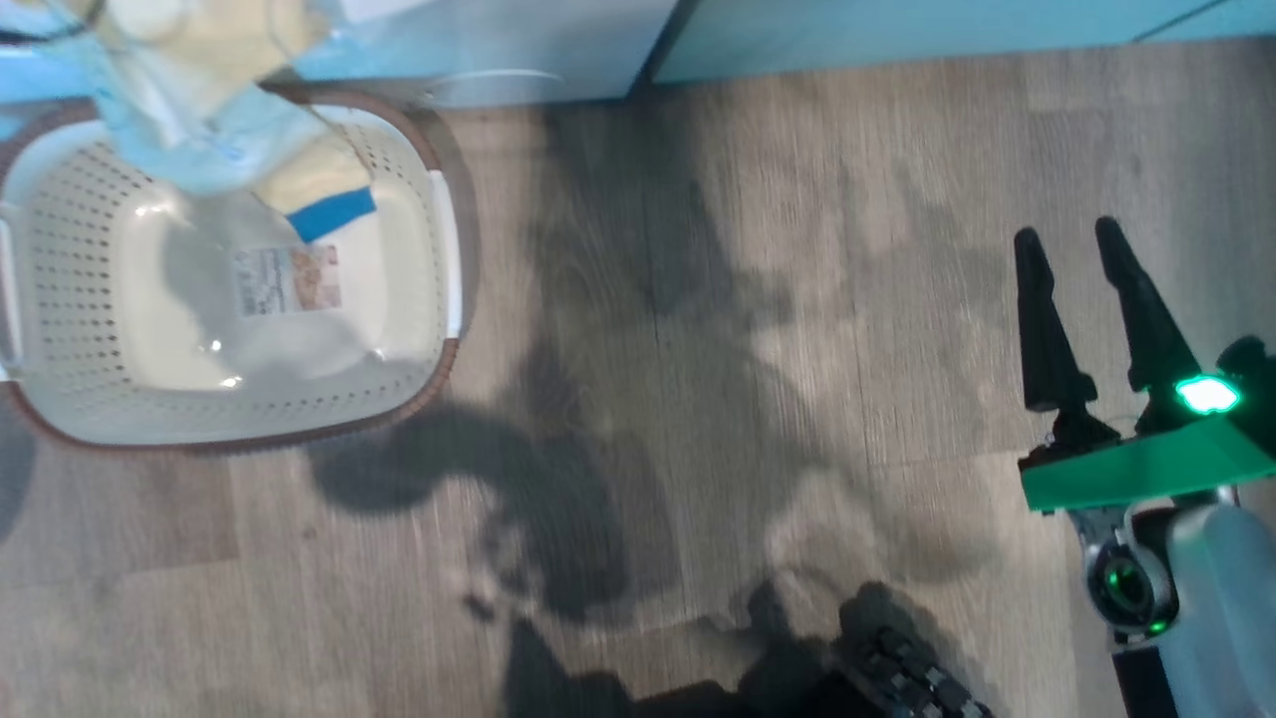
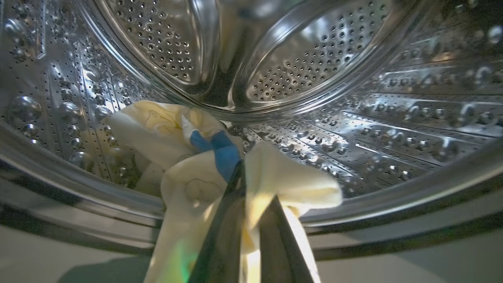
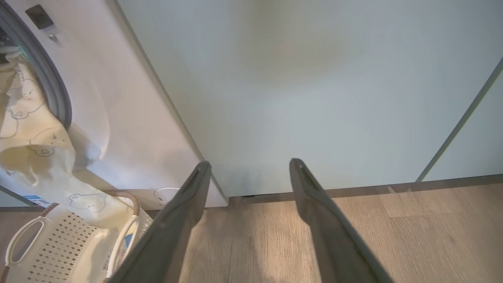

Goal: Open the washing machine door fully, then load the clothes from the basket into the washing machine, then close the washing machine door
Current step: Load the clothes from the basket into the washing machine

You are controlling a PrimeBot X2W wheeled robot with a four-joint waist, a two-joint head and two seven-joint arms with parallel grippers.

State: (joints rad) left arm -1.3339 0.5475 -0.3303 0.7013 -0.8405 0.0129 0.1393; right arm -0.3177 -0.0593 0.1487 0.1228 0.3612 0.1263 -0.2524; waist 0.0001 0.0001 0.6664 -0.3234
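Observation:
Inside the perforated steel drum [image 2: 314, 51] of the washing machine [image 3: 118, 118], my left gripper [image 2: 251, 184] is shut on the clothes [image 2: 184, 157], pale yellow cloth with a blue patch. A bear-print garment [image 3: 35, 149] trails out over the grey door ring [image 3: 59, 98] down into the cream basket [image 3: 23, 239]. From the head, the basket [image 1: 60, 299] sits on the floor at the left with cloth [image 1: 199, 100] hanging over its far side and a label on its bottom. My right gripper [image 1: 1077, 249] is open and empty, far right of the basket. The washing machine door is out of view.
Pale green cabinet doors [image 3: 314, 98] stand right of the washer, straight ahead of my right gripper [image 3: 251, 165]. Wood-look floor [image 1: 698, 349] stretches between the basket and my right arm. The robot's dark base [image 1: 897, 668] shows at the bottom edge.

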